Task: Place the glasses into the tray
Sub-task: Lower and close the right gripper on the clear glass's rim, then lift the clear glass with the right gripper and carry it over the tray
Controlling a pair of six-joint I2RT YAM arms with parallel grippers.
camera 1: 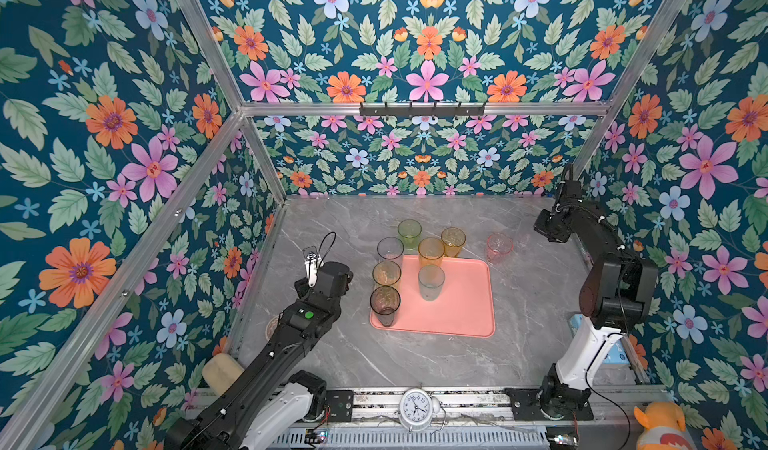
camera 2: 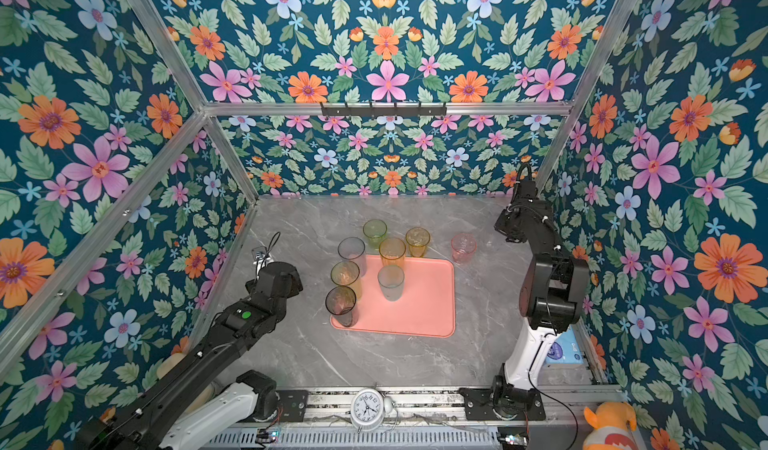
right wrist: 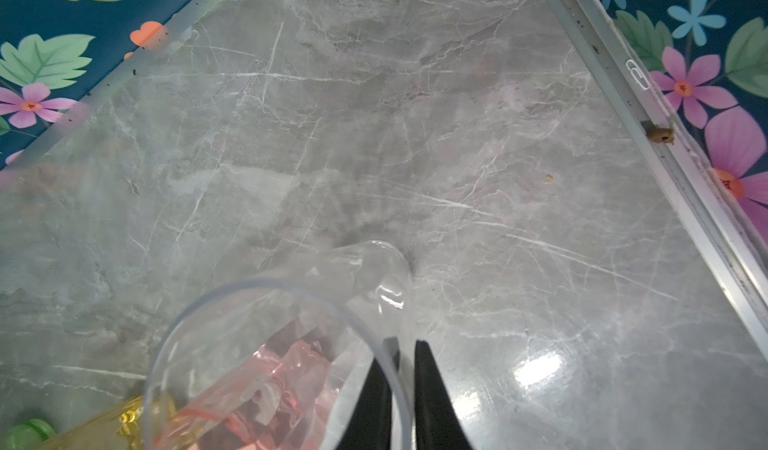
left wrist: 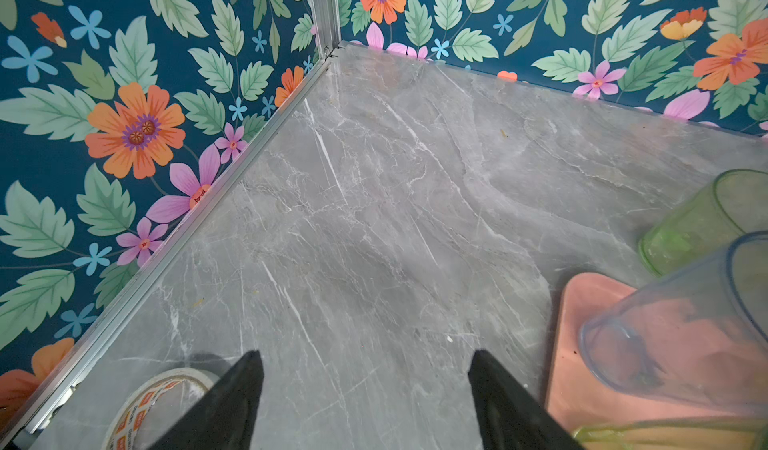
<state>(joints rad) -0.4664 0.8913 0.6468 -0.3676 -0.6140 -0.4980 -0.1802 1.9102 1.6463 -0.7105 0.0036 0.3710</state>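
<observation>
The salmon-pink tray (camera 1: 461, 315) lies mid-table. On it stand a pale blue glass (camera 1: 431, 282), a smoky one (camera 1: 385, 305) at its near left corner and a greyish one (left wrist: 673, 335) at its far left corner. Amber glasses (camera 1: 431, 251) cluster along its far and left edges, and a green glass (camera 1: 409, 233) stands behind it on the table. A pink glass (camera 1: 499, 247) stands to the tray's right. My right gripper (right wrist: 405, 342) is shut on the rim of a clear glass (right wrist: 365, 273), one finger inside it. My left gripper (left wrist: 366, 354) hangs open over bare table left of the tray.
A tape roll (left wrist: 158, 398) lies by the left wall rail near my left gripper. An alarm clock (camera 1: 417, 408) sits on the front rail. A blue box (camera 1: 615, 354) lies behind the right arm's base. Flowered walls close in the table on three sides.
</observation>
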